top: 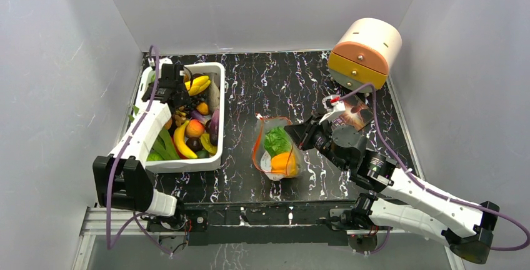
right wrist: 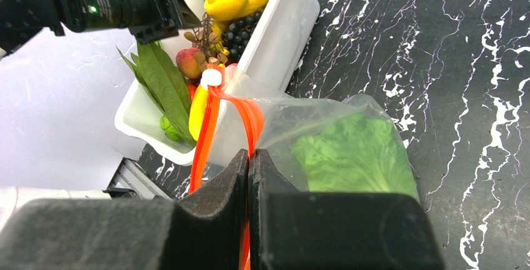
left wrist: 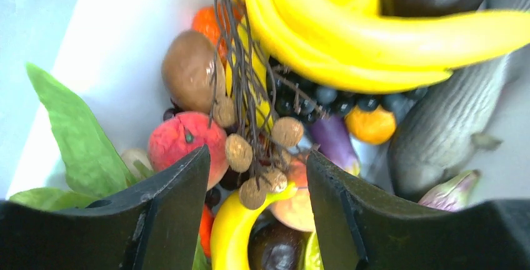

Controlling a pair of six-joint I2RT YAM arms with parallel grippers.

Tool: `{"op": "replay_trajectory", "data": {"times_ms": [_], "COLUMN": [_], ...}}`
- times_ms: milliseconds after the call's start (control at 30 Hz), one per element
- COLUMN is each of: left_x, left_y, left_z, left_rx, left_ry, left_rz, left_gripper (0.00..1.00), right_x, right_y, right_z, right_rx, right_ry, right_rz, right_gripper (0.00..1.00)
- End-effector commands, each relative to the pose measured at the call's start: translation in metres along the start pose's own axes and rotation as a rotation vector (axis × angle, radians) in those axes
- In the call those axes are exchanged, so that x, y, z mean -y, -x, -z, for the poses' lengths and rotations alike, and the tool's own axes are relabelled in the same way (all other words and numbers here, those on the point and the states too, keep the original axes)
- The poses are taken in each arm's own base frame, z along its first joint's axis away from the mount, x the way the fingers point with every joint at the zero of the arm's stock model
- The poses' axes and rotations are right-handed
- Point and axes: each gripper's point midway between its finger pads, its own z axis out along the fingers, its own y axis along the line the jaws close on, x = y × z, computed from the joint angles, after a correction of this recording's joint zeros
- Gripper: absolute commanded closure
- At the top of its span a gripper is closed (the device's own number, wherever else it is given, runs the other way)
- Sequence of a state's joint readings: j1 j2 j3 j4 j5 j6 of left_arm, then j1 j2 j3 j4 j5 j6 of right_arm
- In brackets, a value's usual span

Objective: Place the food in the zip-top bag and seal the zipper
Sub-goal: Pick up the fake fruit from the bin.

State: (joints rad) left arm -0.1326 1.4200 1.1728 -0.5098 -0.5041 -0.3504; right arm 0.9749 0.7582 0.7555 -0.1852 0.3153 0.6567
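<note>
While the right gripper (right wrist: 250, 157) sat with its fingers pressed together on the red-orange zipper (right wrist: 211, 117), the zip-top bag (right wrist: 325, 135) lay on the black marbled table (top: 262, 89), just right of the white tub (top: 187, 165). Green lettuce (right wrist: 353, 154) and an orange piece (top: 284, 162) were inside the bag. Near the white slider (right wrist: 211, 77) the zipper's two strips stood apart. The left gripper (left wrist: 257, 157) hung over the tub with its fingers apart, either side of a twiggy cluster of brown balls (left wrist: 239, 152); whether they touched it could not be told. Yellow bananas (left wrist: 350, 39), a red fruit (left wrist: 187, 142), dark grapes (left wrist: 312, 98) and long green leaves (left wrist: 81, 139) filled the tub around it. A brown printed packet (top: 353, 115) lay beside the right arm.
</note>
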Motion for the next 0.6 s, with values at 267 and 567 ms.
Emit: {"op": "replay_trajectory", "data": {"times_ms": [267, 567], "left_x": [-0.018, -0.020], "left_y": [0.045, 0.026], "left_z": [-0.046, -0.075], "left_rx": [-0.012, -0.090], "left_ry": [0.002, -0.075], "left_rz": [0.117, 0.176], "left_gripper": [0.56, 0.57], "right_x": [-0.016, -0.018], "right_y": [0.028, 0.031], "right_z": [0.008, 0.009], "right_rx": [0.075, 0.080], "right_ry": [0.049, 0.052], "right_rz": [-0.029, -0.031], "right_gripper": [1.00, 1.00]}}
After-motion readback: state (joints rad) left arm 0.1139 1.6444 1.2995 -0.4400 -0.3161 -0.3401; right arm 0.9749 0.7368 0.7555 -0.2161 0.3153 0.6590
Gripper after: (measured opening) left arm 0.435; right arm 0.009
